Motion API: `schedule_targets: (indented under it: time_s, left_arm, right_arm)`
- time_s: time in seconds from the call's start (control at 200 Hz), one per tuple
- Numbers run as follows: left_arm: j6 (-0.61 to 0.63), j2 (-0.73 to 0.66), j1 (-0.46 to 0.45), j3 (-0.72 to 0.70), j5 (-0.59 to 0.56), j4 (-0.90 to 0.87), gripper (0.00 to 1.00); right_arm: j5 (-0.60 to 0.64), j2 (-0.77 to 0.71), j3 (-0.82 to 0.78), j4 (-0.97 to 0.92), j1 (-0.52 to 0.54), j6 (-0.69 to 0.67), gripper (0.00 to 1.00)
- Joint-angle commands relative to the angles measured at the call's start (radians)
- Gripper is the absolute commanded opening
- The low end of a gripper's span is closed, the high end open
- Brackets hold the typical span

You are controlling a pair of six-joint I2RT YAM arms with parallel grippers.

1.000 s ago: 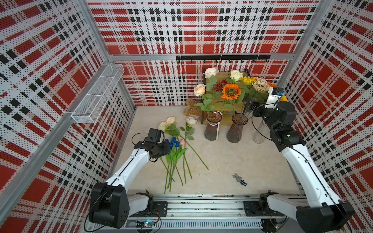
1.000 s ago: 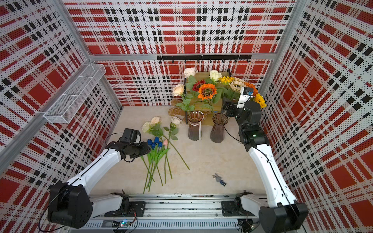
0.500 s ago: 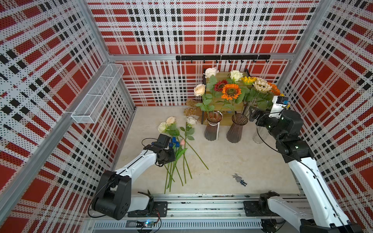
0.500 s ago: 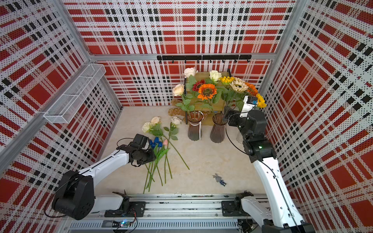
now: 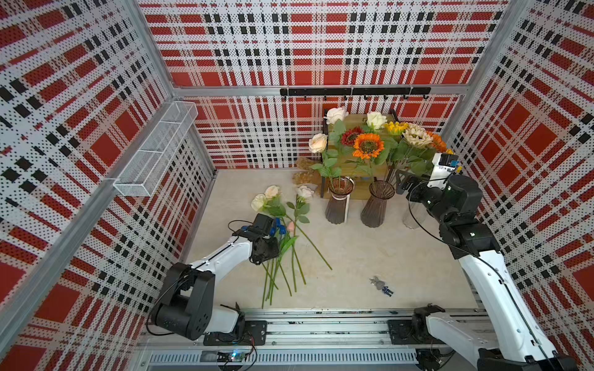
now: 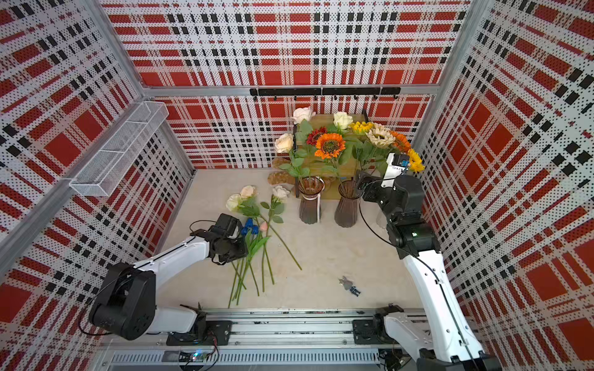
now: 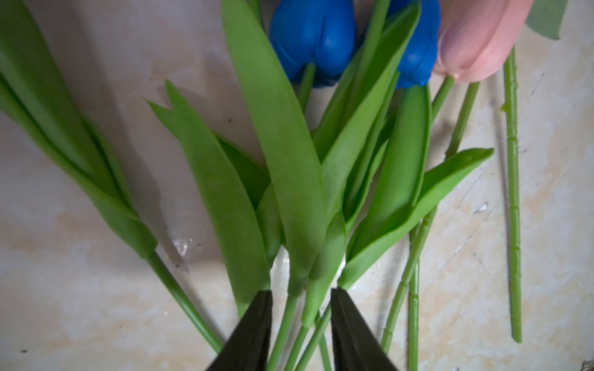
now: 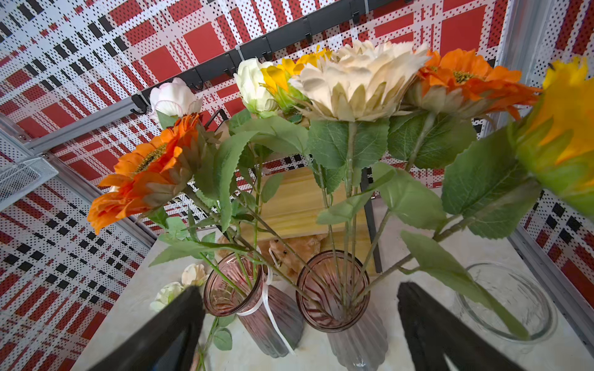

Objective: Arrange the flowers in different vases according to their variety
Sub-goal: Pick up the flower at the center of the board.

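Left gripper (image 7: 300, 292): its two black fingers (image 7: 254, 331) stand a little apart, low over the table (image 5: 353, 257)
Between the left fingers: three or four thin tulip stems (image 7: 289, 324) pass through the gap, very close to both inner faces; I cannot tell if the fingers already press on them
Right gripper (image 8: 299, 287): fingers (image 8: 173, 331) spread wide, with nothing between them and touching nothing; it hangs in the air just beside the vases
Blue tulips (image 7: 313, 38): small smooth heads with long pointed green leaves, lying flat on the table just beyond the left fingertips
Pink tulip (image 7: 475, 41): lies beside the blue ones, its head touching one of them
Loose roses (image 5: 271, 192): three cream heads on long stems, flat on the table, further from the rail than the tulips
Ribbed vase with ribbon (image 5: 337, 205): smoky purple-brown, upright; cream and white roses (image 5: 318, 143) stand in it
Second ribbed vase (image 5: 374, 208): same colour, upright, just beside the first; holds sunflowers (image 5: 368, 146) in orange, red, yellow and cream
Clear vase (image 8: 508, 305): upright near the right arm; a green leaf crosses in front of it, and I cannot tell if a stem is inside
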Motion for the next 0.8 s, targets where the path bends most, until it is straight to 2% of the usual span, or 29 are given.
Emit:
schedule_targets:
  time_s: [0.0, 0.185, 0.406, 0.601, 0.797]
  left_arm:
    - [0.006, 0.017, -0.008, 0.000, 0.001, 0.009, 0.34]
    - [0.007, 0.039, -0.014, -0.006, 0.007, 0.017, 0.28]
    - [0.007, 0.047, -0.019, -0.012, -0.001, 0.021, 0.19]
    - [0.010, 0.054, -0.023, -0.018, -0.002, 0.023, 0.13]
    - [0.020, 0.054, -0.022, 0.024, -0.013, 0.002, 0.02]
  right_arm:
    - [-0.035, -0.001, 0.010, -0.012, -0.004, 0.013, 0.99]
    - [-0.060, 0.005, 0.010, -0.028, 0.018, 0.021, 0.97]
    - [0.021, 0.048, -0.012, -0.062, 0.227, 0.024, 0.97]
    - [0.023, 0.062, -0.068, -0.028, 0.309, 0.080, 0.96]
    - [0.023, 0.101, -0.099, -0.020, 0.387, 0.118, 0.96]
